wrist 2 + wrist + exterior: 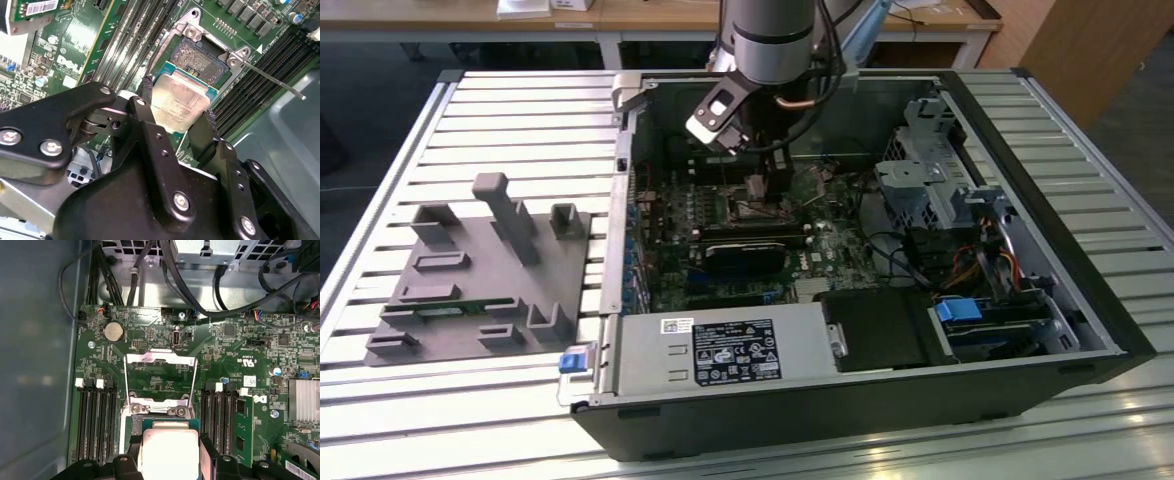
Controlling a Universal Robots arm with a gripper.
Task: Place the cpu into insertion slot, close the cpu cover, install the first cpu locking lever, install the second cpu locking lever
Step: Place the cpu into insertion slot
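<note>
My gripper (pixel 177 111) is shut on the cpu (pixel 181 97), a flat silver-grey square chip with a green rim, held by two opposite edges between the black fingers (pixel 146 107). In the second wrist view the chip hangs just beside and above the insertion slot (pixel 200 56), whose dark square centre lies bare inside its silvery frame. A thin locking lever (pixel 272 79) sticks out, unlatched. In the first wrist view the cpu (pixel 167 447) sits between the fingers (pixel 207 447), and the cpu cover (pixel 160 360) stands flipped open beyond it. In the exterior view the gripper (pixel 767 170) hangs over the motherboard.
Dark memory slots (pixel 95 420) flank the socket on both sides. Inside the open computer case (pixel 1067 330) are a black rectangular module (pixel 747 250), a labelled power supply box (pixel 720 350), a drive cage (pixel 934 180) and cables. A grey fixture (pixel 480 270) lies on the slatted table at the exterior view's left.
</note>
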